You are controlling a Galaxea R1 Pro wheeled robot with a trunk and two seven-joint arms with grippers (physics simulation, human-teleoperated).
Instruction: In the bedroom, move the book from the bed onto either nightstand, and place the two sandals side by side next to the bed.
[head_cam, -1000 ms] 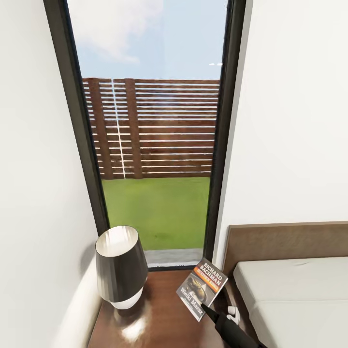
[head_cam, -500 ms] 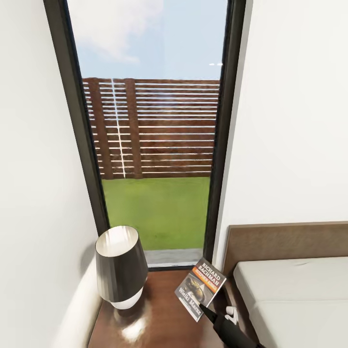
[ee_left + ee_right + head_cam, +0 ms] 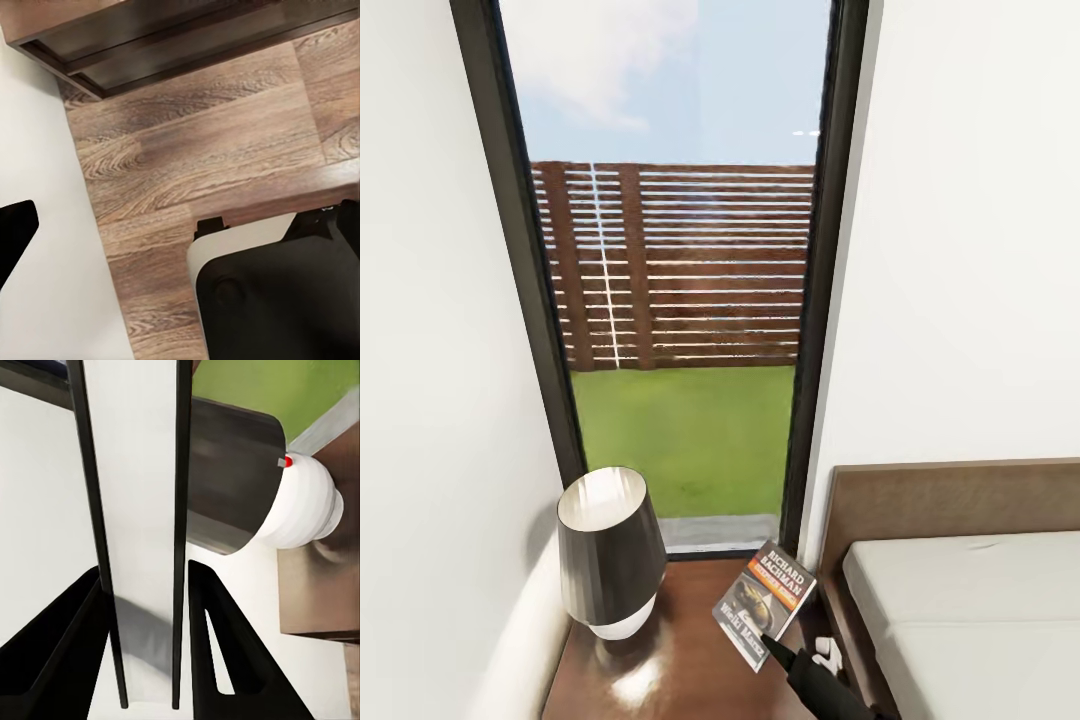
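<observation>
Book [image 3: 762,603] tilted above nightstand [image 3: 690,660] top, pinched by right gripper [image 3: 778,647] fingers, lamp [image 3: 610,550] beside it, bed [image 3: 960,610] on other side, left gripper [image 3: 15,232] state can't tell.

The book [image 3: 762,604] has "RICHARD BACHMAN" in white letters on its cover; the smaller lines below are unreadable.

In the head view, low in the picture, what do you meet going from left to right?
Lamp → book held over the nightstand by the right gripper → bed.
</observation>
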